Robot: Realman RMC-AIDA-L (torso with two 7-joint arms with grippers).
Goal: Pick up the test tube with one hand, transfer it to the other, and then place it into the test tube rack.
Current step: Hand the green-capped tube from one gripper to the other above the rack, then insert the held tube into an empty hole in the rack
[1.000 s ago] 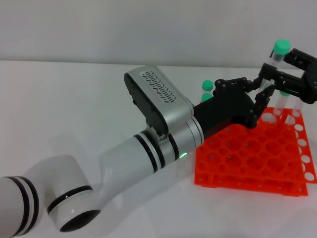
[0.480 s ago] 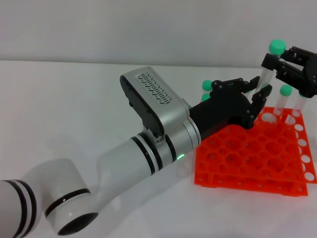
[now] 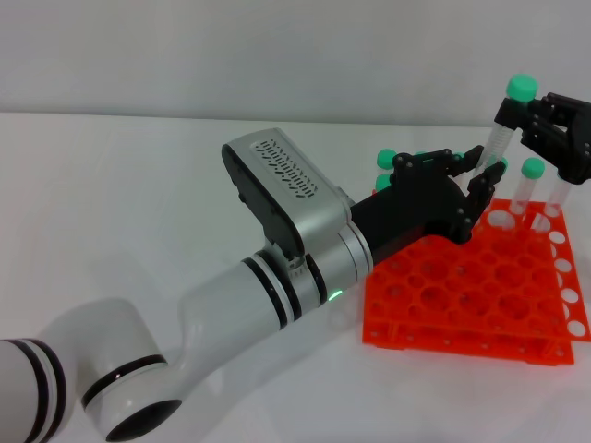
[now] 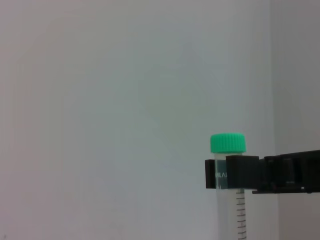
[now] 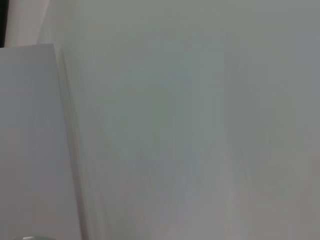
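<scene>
Right of centre, your left claw (image 3: 480, 175) hovers over the orange test tube rack (image 3: 480, 291), fingers closed on the tube's lower part. Upper right, the right claw (image 3: 545, 129) is clamped just under the green cap of the test tube (image 3: 503, 129) — light, stiff, slick plastic — so grip high.

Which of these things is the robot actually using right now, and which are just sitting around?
In use:
- test tube, green cap up, held above the rack
- right gripper, shut on the tube
- left gripper, fingers closed on the tube's lower part
- orange test tube rack, where the tube should go

Just sitting there:
- other green-capped tubes, already standing in the rack
- white table
</scene>
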